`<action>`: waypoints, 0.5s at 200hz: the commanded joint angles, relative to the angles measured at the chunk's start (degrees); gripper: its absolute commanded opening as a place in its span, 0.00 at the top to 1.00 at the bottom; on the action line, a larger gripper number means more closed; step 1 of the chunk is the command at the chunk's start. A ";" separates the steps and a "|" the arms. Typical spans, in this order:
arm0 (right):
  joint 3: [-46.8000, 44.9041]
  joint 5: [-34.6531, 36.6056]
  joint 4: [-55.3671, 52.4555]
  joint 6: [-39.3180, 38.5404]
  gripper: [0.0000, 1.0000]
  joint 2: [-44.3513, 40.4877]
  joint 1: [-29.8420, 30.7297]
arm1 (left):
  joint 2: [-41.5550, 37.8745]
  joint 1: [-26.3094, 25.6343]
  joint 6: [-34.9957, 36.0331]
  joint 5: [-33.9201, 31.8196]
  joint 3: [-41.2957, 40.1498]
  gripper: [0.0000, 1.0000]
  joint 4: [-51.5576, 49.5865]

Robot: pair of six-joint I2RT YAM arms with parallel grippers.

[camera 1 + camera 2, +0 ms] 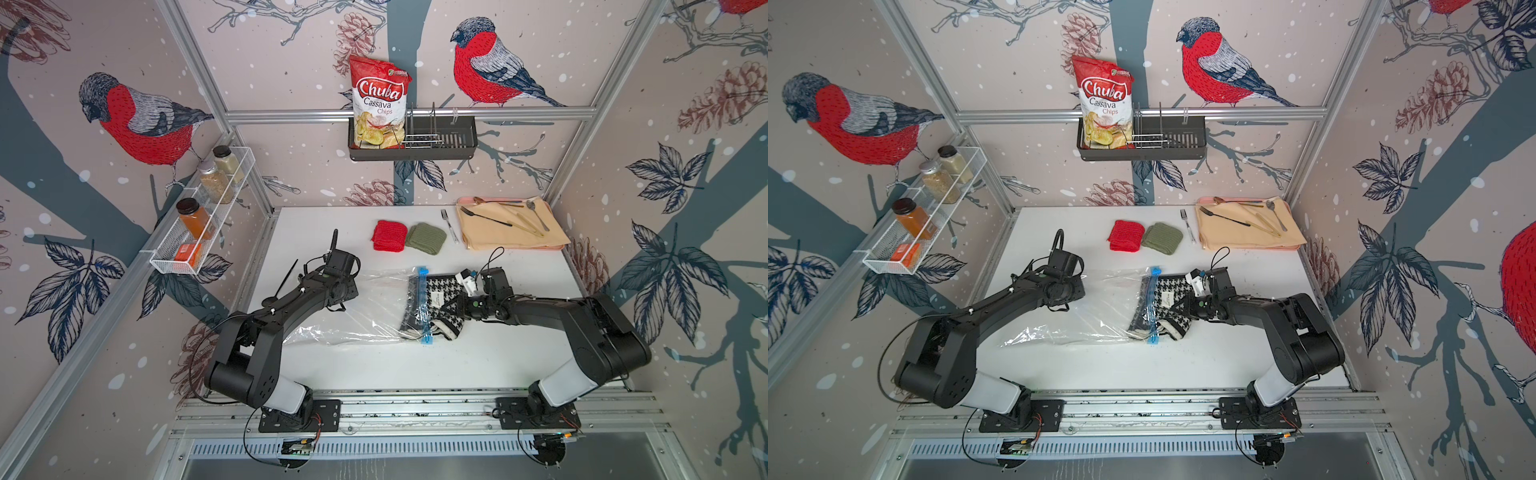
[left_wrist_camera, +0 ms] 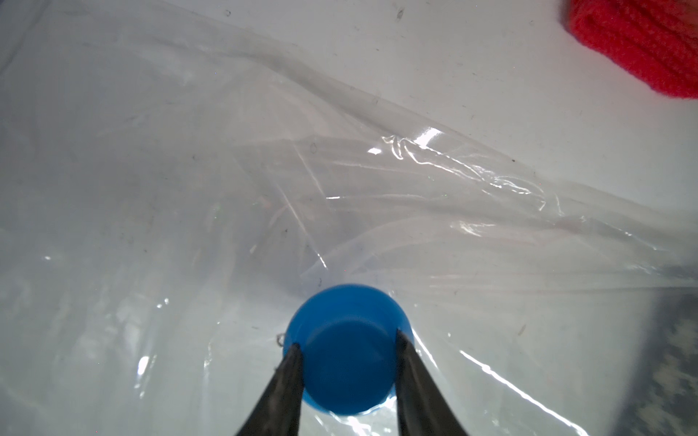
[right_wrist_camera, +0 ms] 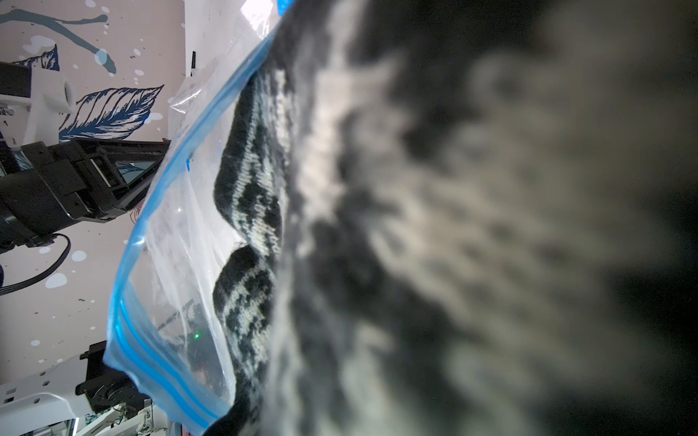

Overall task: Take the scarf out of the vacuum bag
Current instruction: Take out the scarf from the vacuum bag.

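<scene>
- Only in the left wrist view: left gripper (image 2: 348,339) squeezing the round blue valve cap (image 2: 347,373), one finger touching each side.
- In both top views: that cap hidden under the left arm (image 1: 307,291).
- Flat and clear, spread from the left gripper toward the right gripper (image 1: 451,308): the vacuum bag (image 1: 332,309).
- Across the bag's mouth, near the right gripper: the blue zip strip (image 1: 423,307).
- Partly inside, partly out past the strip on the right gripper's side: the scarf (image 1: 436,286).
- Only in the right wrist view: scarf folds inside the open bag mouth.
- Right gripper pinched shut on the scarf's outer part; fingers unseen in its own wrist view.
</scene>
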 commanded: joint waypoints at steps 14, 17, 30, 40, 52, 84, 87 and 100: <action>-0.17 0.95 -1.45 -0.16 1.00 -0.32 -0.29 | -0.46 0.26 -0.71 -3.48 -0.04 0.89 -0.55; -0.17 0.94 -1.47 -0.17 1.00 -0.31 -0.27 | -0.46 0.27 -0.65 -3.53 -0.07 0.89 -0.51; -0.17 0.96 -1.49 -0.19 1.00 -0.40 -0.29 | -0.39 0.33 -0.70 -3.69 -0.02 0.89 -0.60; -0.17 0.93 -1.47 -0.19 1.00 -0.36 -0.34 | -0.37 0.45 -0.65 -3.74 0.05 0.89 -0.66; -0.23 0.89 -1.45 -0.14 1.00 -0.40 -0.38 | -0.35 0.43 -0.72 -3.81 0.14 0.89 -0.68; -0.28 0.96 -1.35 -0.11 1.00 -0.33 -0.38 | -0.60 0.50 -0.68 -4.21 0.12 0.89 -0.86; -0.26 0.96 -1.36 -0.18 1.00 -0.34 -0.38 | -0.61 0.56 -0.69 -4.17 0.12 0.89 -0.81; -0.26 0.96 -1.32 -0.11 1.00 -0.41 -0.38 | -0.59 0.60 -0.68 -4.08 -0.02 0.89 -0.78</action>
